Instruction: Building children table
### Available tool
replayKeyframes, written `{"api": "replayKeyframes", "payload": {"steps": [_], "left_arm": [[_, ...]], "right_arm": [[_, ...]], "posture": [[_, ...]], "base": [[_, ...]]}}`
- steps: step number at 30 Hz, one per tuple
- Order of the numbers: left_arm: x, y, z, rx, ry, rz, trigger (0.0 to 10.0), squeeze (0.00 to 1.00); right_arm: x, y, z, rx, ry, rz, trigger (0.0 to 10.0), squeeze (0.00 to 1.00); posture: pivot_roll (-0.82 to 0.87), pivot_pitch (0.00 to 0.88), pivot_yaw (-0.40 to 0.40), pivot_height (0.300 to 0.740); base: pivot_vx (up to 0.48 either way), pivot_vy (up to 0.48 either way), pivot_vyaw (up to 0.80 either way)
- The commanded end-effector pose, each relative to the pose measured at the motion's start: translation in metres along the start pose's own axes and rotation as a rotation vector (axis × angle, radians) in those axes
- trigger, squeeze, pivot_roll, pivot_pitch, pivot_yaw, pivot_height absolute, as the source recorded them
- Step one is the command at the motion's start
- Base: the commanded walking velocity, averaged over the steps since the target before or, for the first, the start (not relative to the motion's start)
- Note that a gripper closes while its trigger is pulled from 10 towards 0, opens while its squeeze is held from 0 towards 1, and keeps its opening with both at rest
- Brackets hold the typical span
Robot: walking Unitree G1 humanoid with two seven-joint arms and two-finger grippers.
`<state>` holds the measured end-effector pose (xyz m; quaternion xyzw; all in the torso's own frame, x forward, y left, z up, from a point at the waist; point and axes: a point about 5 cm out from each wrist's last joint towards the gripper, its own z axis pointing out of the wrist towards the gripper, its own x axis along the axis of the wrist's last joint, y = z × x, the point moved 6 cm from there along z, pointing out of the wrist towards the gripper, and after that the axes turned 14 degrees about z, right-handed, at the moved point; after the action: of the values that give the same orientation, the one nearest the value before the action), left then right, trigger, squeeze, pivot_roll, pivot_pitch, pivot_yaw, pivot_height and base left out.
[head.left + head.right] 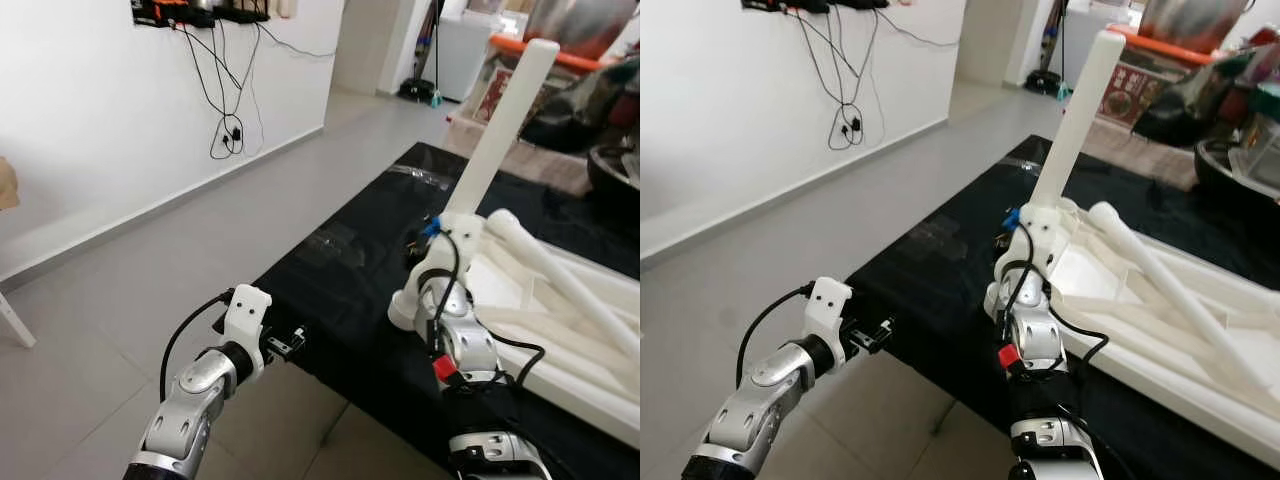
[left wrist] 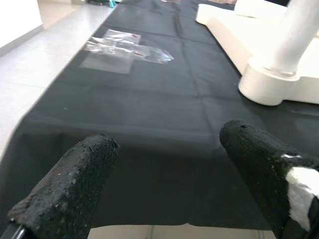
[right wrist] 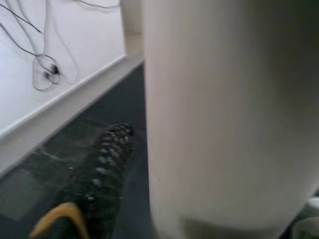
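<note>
Open black mat point(image 1: 340, 290) leftward; upright table leg point(image 1: 500, 130) blocks right.

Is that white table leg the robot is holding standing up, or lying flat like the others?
Standing up, leaning slightly. The table leg rises from the corner of the upturned tabletop by the right gripper, while another leg lies flat.

silver arms | white wrist mounts | black cables | black jaws

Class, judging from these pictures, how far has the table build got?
Done: one white leg stands upright at the upturned tabletop's corner. In hand: the right tool is at that leg's base. Left: other legs lie loose on the tabletop; the left tool hovers open over the black cloth.
</note>
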<state>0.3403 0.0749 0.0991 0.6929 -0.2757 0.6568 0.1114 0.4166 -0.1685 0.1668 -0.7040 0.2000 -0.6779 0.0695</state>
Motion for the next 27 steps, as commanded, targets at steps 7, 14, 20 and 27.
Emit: {"api": "replayKeyframes", "payload": {"steps": [7, 14, 20, 27], "left_arm": [[0.0, 0.003, 0.002, -0.009, 0.002, -0.002, 10.0, 0.0], [-0.001, 0.003, 0.002, -0.009, 0.001, 0.005, 10.0, 0.0], [-0.001, 0.003, 0.001, -0.01, -0.001, 0.007, 10.0, 0.0], [0.0, 0.004, 0.002, -0.014, 0.001, 0.004, 10.0, 0.0]], "right_arm": [[0.037, -0.075, -0.011, 0.52, 0.033, 0.104, 10.0, 0.0], [0.013, -0.096, -0.032, 0.772, -0.079, -0.035, 1.2, 0.0], [-0.017, -0.089, -0.043, 0.833, -0.166, -0.164, 0.0, 0.0], [0.027, 0.023, 0.013, -0.029, 0.118, -0.123, 0.0, 0.0]], "posture": [[0.02, 0.0, -0.139, 0.74], [0.03, 0.0, -0.143, 0.74], [0.03, 0.0, -0.136, 0.74], [0.01, 0.0, -0.129, 0.74]], "base": [[0.0, 0.0, 0.0], [0.0, 0.0, 0.0], [0.0, 0.0, 0.0], [0.0, 0.0, 0.0]]}}
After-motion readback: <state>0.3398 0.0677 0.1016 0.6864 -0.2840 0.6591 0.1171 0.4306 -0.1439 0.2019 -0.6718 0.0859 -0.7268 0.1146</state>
